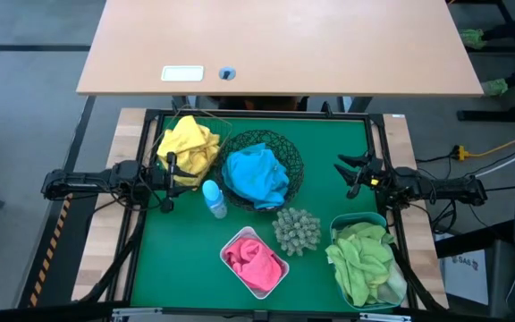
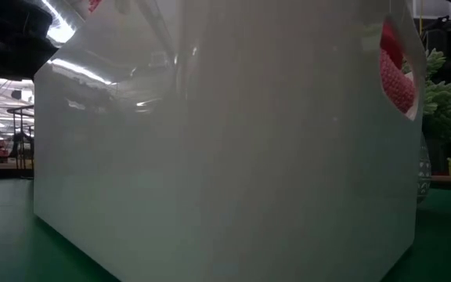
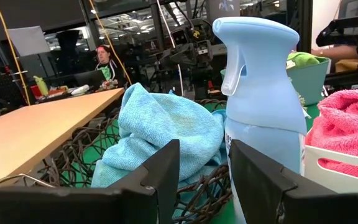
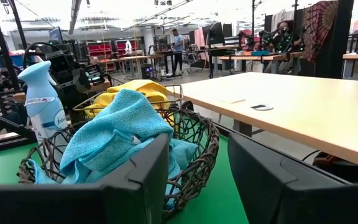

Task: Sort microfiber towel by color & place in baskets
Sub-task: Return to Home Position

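The towels lie sorted by colour. Yellow towels (image 1: 188, 143) fill a thin wire basket (image 1: 220, 127) at the far left. Blue towels (image 1: 256, 174) sit in the round black wire bowl (image 1: 293, 159). Pink towels (image 1: 253, 259) lie in the white tub (image 1: 229, 241), and green towels (image 1: 360, 259) in the translucent blue tub (image 1: 358, 217). My left gripper (image 1: 168, 183) stands open at the table's left edge, pointing level toward the bowl. My right gripper (image 1: 347, 177) stands open at the right edge, facing it. Neither has anything between its fingers.
A pale blue spray bottle (image 1: 214, 199) stands just ahead of my left gripper. A spiky grey-green ball (image 1: 296, 230) sits between the white and blue tubs. The white tub (image 2: 225, 157) fills the low view. A wooden desk (image 1: 275, 45) lies beyond the table's far edge.
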